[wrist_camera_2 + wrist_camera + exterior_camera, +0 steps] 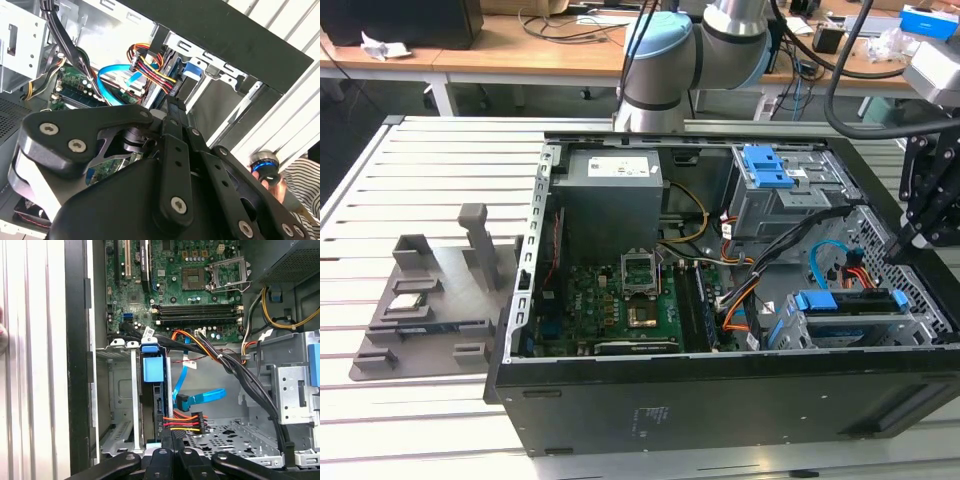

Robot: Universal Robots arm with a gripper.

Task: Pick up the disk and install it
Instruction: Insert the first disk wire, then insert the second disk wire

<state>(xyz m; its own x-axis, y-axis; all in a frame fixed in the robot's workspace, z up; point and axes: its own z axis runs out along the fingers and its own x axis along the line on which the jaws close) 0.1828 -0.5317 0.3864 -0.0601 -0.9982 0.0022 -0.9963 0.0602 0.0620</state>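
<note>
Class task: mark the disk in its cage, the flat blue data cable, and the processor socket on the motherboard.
disk (pixel 152 369): first wrist view, on its blue bracket tab.
blue data cable (pixel 202 398): first wrist view, on its flat band.
processor socket (pixel 228 274): first wrist view, on its metal frame.

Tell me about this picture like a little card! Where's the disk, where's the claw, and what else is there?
Place: open computer case on a slatted table
Disk: standing on edge in the drive cage, blue bracket showing
Claw: right by the disk's near end, in the first wrist view
Cables: blue cable and coloured power plug beside the disk
Also: grey parts stand on the exterior view's left
</note>
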